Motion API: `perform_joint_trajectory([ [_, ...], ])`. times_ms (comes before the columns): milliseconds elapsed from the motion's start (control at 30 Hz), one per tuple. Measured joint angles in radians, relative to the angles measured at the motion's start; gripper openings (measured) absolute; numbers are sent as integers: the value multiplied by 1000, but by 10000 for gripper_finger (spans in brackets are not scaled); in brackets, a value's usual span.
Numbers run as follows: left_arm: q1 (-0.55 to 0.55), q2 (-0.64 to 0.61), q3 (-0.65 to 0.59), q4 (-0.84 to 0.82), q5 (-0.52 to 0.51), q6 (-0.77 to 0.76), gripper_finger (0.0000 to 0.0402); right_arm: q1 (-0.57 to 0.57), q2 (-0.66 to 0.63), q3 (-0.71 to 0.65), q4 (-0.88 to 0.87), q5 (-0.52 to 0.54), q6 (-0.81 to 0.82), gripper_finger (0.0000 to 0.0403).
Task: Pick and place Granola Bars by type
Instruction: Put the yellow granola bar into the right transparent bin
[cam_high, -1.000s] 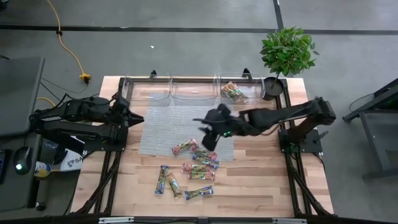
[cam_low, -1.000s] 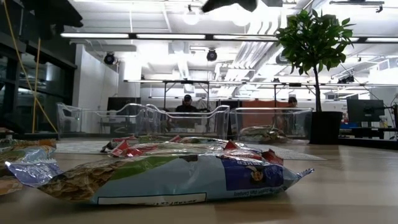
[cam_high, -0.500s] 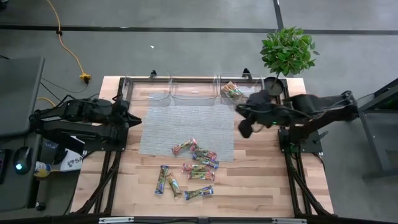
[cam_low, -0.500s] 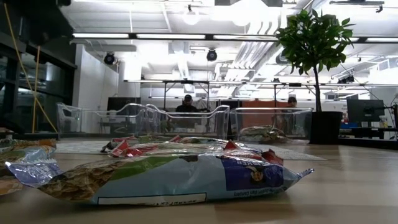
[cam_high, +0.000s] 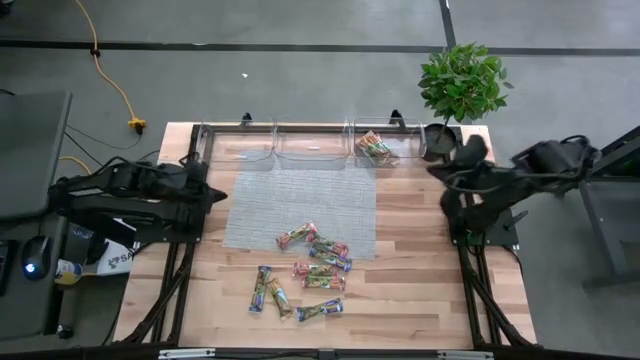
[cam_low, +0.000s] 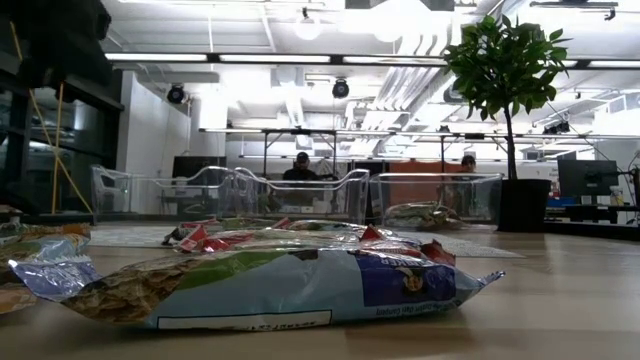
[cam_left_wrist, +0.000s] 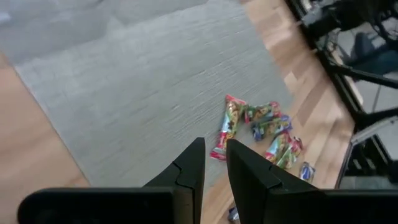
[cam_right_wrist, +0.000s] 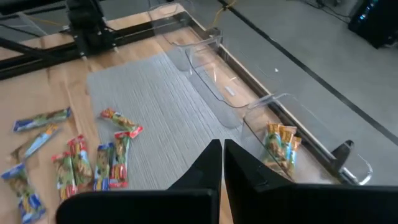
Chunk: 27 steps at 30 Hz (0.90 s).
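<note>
Right hand (cam_right_wrist: 221, 155) is clenched empty, raised by the counter's (cam_high: 420, 300) right edge | left hand (cam_left_wrist: 214, 158) is nearly clenched, empty | granola bars (cam_high: 312, 262) are scattered mid-counter.

Closed right pincer (cam_right_wrist: 222, 154), granola bars (cam_right_wrist: 93, 163) on mat (cam_right_wrist: 168, 106), bars in bin (cam_right_wrist: 305, 127)

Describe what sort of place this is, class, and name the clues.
Probably a robotics lab in a large open workshop: two robot arms flank a wooden table holding clear bins and granola bars, while ceiling strip lights, exposed ducts and far workbenches with monitors fill the room behind.
</note>
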<state>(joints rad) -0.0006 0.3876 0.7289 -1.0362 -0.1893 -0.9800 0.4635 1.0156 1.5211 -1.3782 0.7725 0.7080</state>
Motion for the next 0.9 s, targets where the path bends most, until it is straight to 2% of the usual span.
perform_joint_trajectory([
  [133, 0, 1, -88, 93, 39, -96, 65, 85, -96, -24, -59, 57, 28, 0],
  [333, -1, 44, -200, 421, 131, -235, 65, 122, -255, -139, -36, 58, 34, 0],
  [433, -30, 125, -185, 478, 135, -271, 65, 121, -313, -220, -11, 49, 45, 0],
  [567, -120, 257, -96, 439, 125, -338, 65, 121, -389, -331, 42, 46, 71, 0],
  [667, -218, 363, 20, 362, 65, -392, 65, 121, -434, -405, 88, 38, 78, 0],
  [767, -342, 471, 155, 227, -79, -483, 65, 121, -473, -460, 123, 32, 78, 0],
  [900, -527, 602, 297, 40, -279, -743, 65, 121, -503, -506, 155, 32, 78, 0],
])
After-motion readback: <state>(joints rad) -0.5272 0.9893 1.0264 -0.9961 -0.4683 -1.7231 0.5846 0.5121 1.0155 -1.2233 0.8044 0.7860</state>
